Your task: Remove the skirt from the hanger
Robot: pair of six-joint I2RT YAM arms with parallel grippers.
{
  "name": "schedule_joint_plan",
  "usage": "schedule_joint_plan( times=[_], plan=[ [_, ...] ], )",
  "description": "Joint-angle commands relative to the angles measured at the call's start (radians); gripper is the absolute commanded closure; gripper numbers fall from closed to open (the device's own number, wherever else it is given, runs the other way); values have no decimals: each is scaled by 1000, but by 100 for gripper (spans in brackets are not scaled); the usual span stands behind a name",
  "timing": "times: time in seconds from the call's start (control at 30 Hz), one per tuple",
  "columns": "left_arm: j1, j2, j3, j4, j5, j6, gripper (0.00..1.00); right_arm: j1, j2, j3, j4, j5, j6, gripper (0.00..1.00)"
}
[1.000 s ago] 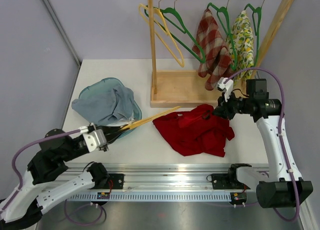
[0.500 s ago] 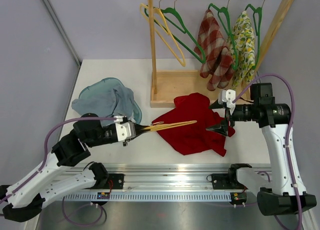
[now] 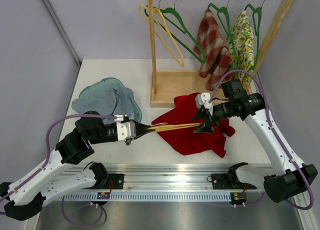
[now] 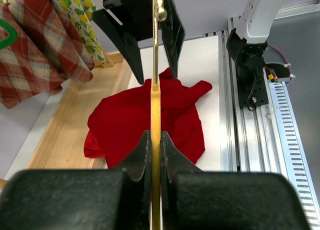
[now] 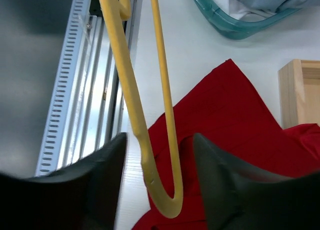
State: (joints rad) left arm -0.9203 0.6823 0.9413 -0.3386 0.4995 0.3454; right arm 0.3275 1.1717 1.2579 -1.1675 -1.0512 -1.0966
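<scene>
While the red skirt [image 3: 192, 140] lies crumpled flat on the table [image 3: 115, 70] at about 4 o'clock from the table's middle, clear of the hanger, the yellow hanger [image 3: 172, 125] is up in the air right over it. Look around first. At 9 o'clock sits the teal basket [image 3: 137, 113] with a blue cloth [image 3: 102, 100] heaped in it. At 12 to 1 o'clock stands the wooden rack [image 3: 152, 45], carrying green hangers [image 3: 172, 12], a plaid garment [image 3: 210, 40] and a lemon-print garment [image 3: 242, 35]. The skirt's far edge reaches just beside the rack's base, and the metal rail [image 3: 170, 182] runs along the 6 o'clock edge. Nothing sits between the two arms except the hanger itself.

Now the hanger. Its long axis runs almost straight from 9 o'clock to 3 o'clock across the top view, the 3 o'clock end a touch farther up the table. The left gripper [image 3: 139, 131] is clamped hard on the 9 o'clock end; the left wrist view shows both fingers [image 4: 142, 155] pinched tight against the thin yellow edge, hanger turned edge-on. At the 3 o'clock end the right gripper [image 3: 202, 124] comes in from the rack side with its jaws spread. In the right wrist view the hanger's curved corner hangs between the two fingers [image 5: 107, 160] with daylight on either side, so nothing is grasped there. Below that curve, the red cloth spreads over the white tabletop.
</scene>
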Motion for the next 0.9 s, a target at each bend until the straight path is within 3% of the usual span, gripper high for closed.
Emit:
schedule_joint_plan(
  times=[0.0,0.1,0.13,0.23,0.3,0.33,0.43,0.57,0.63,0.73,0.87],
  plan=[
    [-5,-4,-6,124,37,-17,100,39,5,1,49,48,35,50],
    [-5,-6,-13,141,22,-14,100,42,-7,-2,52,59,34,81],
    [-5,-7,-16,145,16,-14,100,42,-26,-3,55,63,35,96],
    [-5,-6,-33,173,-13,-17,97,39,-79,-9,61,94,64,100],
    [-5,-9,-38,185,-71,-26,74,27,-105,-8,58,149,122,100],
    [-5,-13,-39,188,-94,-26,41,15,-131,-9,58,178,147,100],
    [-5,-59,-45,181,-214,3,4,-59,-153,4,57,350,308,100],
    [-5,-154,-114,165,-454,61,1,-206,-207,-26,52,419,499,100],
    [-5,-207,-180,147,-551,66,1,-219,-268,-69,83,473,538,100],
    [-5,-259,-254,112,-582,53,1,-249,-325,-119,138,617,618,100],
    [-5,-289,-305,82,-593,29,1,-255,-348,-132,140,663,650,100]
  ],
)
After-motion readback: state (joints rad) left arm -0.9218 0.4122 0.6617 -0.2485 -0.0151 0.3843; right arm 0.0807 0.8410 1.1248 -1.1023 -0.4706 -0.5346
